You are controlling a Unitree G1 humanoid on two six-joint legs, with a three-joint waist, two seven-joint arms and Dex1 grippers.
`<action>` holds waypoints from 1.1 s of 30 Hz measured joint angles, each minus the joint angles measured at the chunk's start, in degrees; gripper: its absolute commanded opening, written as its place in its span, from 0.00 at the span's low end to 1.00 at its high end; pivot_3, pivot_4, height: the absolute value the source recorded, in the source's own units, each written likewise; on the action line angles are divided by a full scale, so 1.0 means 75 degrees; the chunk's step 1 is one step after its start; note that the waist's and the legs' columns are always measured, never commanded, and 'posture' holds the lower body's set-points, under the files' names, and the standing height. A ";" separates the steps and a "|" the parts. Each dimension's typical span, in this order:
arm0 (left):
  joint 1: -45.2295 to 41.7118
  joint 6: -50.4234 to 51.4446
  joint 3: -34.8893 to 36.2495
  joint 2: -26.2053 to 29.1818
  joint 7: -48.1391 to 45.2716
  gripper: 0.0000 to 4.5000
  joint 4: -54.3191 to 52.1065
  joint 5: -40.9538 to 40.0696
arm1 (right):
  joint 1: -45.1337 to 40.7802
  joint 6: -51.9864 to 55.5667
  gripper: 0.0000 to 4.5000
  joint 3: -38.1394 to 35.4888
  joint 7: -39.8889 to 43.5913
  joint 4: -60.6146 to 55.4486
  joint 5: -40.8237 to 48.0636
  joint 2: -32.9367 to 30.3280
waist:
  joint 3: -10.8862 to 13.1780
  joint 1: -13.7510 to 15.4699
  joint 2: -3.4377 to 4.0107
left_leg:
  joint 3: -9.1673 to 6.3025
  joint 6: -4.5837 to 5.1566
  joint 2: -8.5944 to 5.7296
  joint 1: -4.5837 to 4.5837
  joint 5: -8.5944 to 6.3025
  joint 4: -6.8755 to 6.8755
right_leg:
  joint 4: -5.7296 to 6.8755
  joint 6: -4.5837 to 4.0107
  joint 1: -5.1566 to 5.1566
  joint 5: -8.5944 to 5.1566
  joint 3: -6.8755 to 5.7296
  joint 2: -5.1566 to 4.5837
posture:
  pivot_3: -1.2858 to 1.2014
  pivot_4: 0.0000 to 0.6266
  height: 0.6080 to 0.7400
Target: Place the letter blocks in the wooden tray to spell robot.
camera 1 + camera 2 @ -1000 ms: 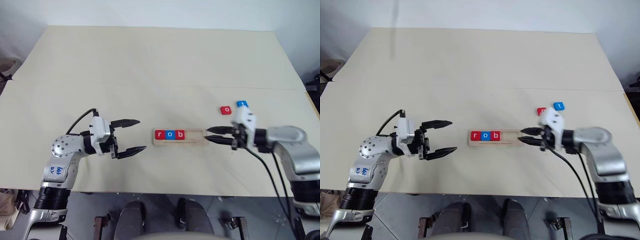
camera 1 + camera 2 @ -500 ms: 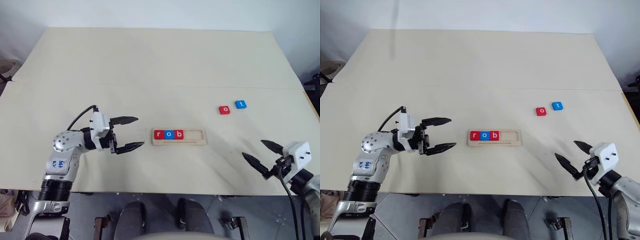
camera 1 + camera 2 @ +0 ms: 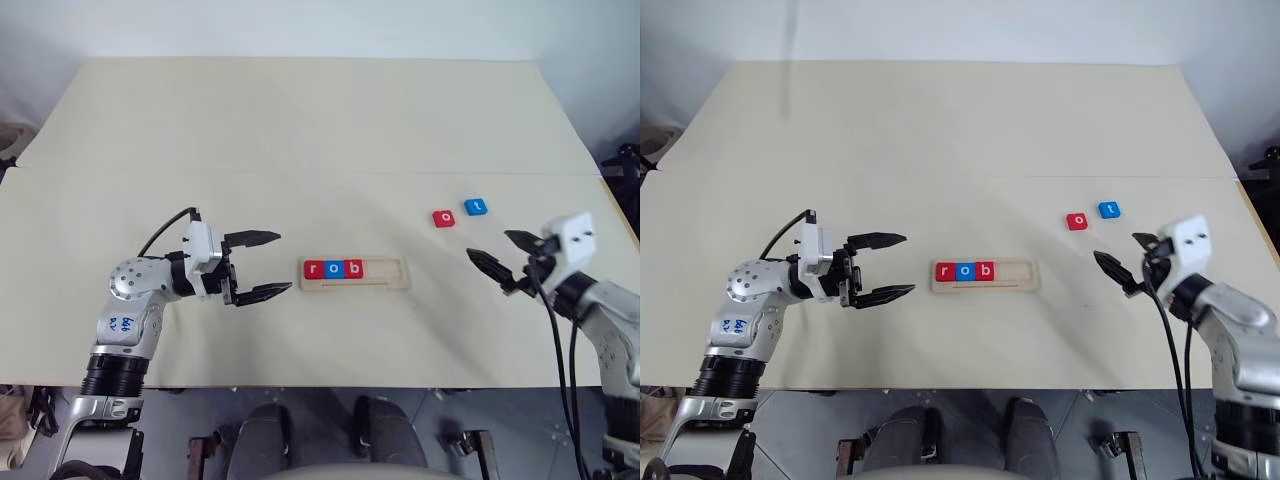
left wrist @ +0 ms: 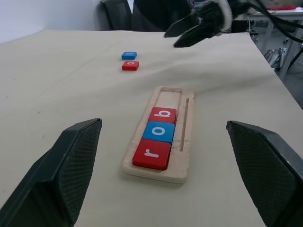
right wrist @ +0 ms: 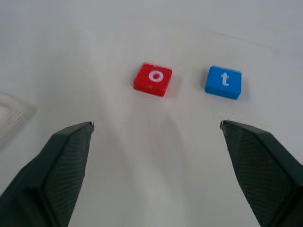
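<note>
Tray [image 3: 356,272] lies mid-table with red r [image 3: 316,268], blue o [image 3: 334,268] and red b [image 3: 352,268] side by side at its left end; its right part is unfilled. Red o [image 3: 443,218] and blue t [image 3: 475,207] sit loose on the table [image 3: 300,120], far right of the tray. Left gripper [image 3: 262,265], fingers apart and holding nothing, hovers left of the tray. Right gripper [image 3: 498,259], fingers apart and holding nothing, sits near the two loose blocks.
</note>
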 measured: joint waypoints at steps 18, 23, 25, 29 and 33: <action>0.0191 -0.0027 -0.0049 -0.0233 0.0586 1.00 -0.0562 0.0074 | -0.2424 0.0850 0.99 0.1233 -0.0525 0.2032 -0.0951 0.0030 | 0.0000 -0.0011 0.0004 | 0.0003 0.0002 -0.0001 -0.0036 0.0000 0.0003 | -0.0011 0.0013 -0.0024 0.0007 -0.0007 -0.0002 | 0.52 0.24 1.00; 0.0190 -0.0024 -0.0049 -0.0227 0.0610 1.00 -0.0565 0.0074 | -0.2453 0.1096 0.99 0.1230 -0.0540 0.1747 -0.0949 0.0017 | 0.0000 0.0005 0.0004 | 0.0003 0.0002 -0.0001 -0.0037 0.0000 0.0004 | -0.0012 0.0013 -0.0024 0.0007 -0.0007 -0.0002 | 0.52 0.24 1.00; 0.0188 -0.0023 -0.0049 -0.0227 0.0610 1.00 -0.0565 0.0074 | -0.2455 0.1138 0.99 0.1225 -0.0542 0.1726 -0.0951 -0.0014 | 0.0000 0.0001 0.0004 | 0.0003 0.0002 -0.0001 -0.0037 0.0000 0.0004 | -0.0012 0.0013 -0.0024 0.0007 -0.0007 -0.0002 | 0.52 0.24 1.00; 0.0184 -0.0023 -0.0049 -0.0227 0.0612 1.00 -0.0565 0.0074 | -0.2455 0.1259 0.99 0.1203 -0.0562 0.1723 -0.0954 -0.0052 | 0.0000 -0.0005 0.0004 | 0.0003 0.0002 -0.0001 -0.0037 0.0000 0.0004 | -0.0012 0.0013 -0.0024 0.0007 -0.0007 -0.0002 | 0.52 0.24 1.00; 0.0180 -0.0022 -0.0049 -0.0227 0.0619 1.00 -0.0565 0.0075 | -0.2504 0.1431 0.99 0.1208 -0.0554 0.1661 -0.0906 -0.0035 | 0.0000 -0.0006 0.0004 | 0.0003 0.0002 -0.0001 -0.0037 0.0000 0.0004 | -0.0012 0.0013 -0.0024 0.0007 -0.0007 -0.0001 | 0.52 0.24 1.00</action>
